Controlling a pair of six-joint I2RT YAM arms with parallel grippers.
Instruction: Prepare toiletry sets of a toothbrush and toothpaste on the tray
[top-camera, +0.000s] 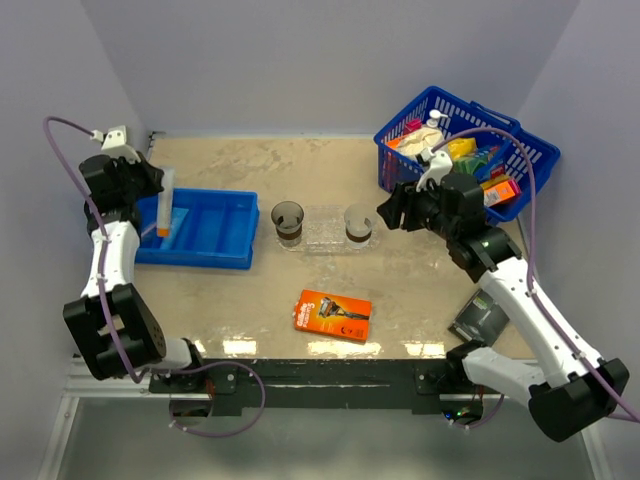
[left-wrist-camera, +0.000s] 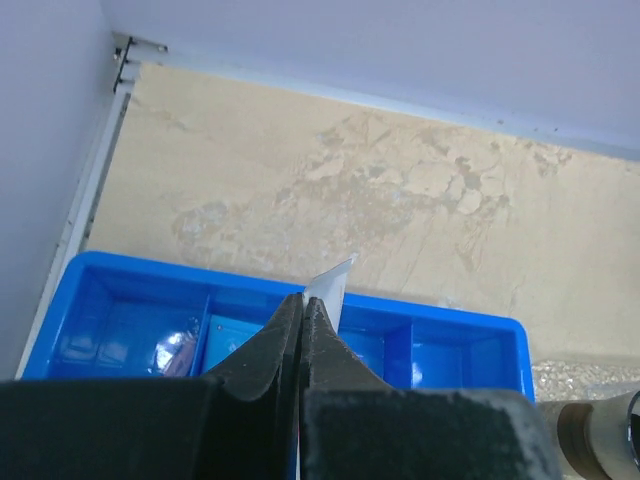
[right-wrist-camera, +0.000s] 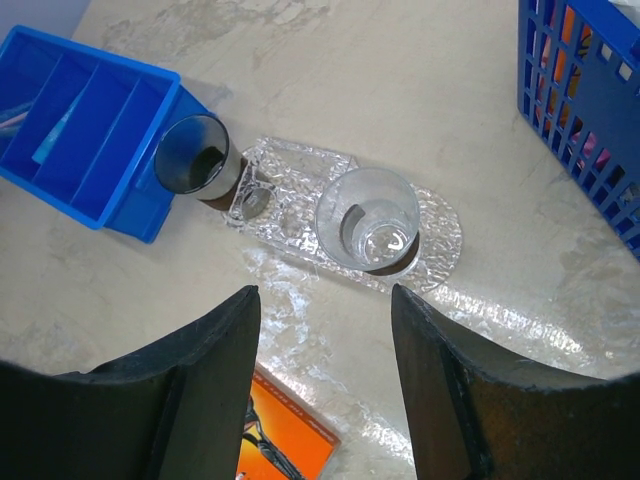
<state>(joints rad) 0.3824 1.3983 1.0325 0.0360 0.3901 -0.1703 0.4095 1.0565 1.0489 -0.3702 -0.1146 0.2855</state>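
Note:
The clear tray (top-camera: 325, 234) (right-wrist-camera: 440, 238) lies mid-table. A clear cup (top-camera: 359, 223) (right-wrist-camera: 367, 213) stands on it and a brownish cup (top-camera: 287, 222) (right-wrist-camera: 196, 157) at its left end. My left gripper (top-camera: 166, 178) (left-wrist-camera: 303, 300) hangs over the blue compartment bin (top-camera: 210, 232) (left-wrist-camera: 440, 340), shut on the thin flat top edge of a slim whitish item with an orange lower end (top-camera: 164, 210) (left-wrist-camera: 332, 282), seemingly a toothpaste tube. A light blue flat piece (left-wrist-camera: 235, 335), perhaps toothpaste, lies in the bin. My right gripper (top-camera: 388, 212) (right-wrist-camera: 325, 295) hovers open and empty just right of the tray.
An orange razor pack (top-camera: 333, 315) (right-wrist-camera: 285, 440) lies near the front edge. A blue wire basket (top-camera: 465, 150) (right-wrist-camera: 585, 110) full of packs stands at the back right. A dark flat object (top-camera: 480, 320) lies beside the right arm.

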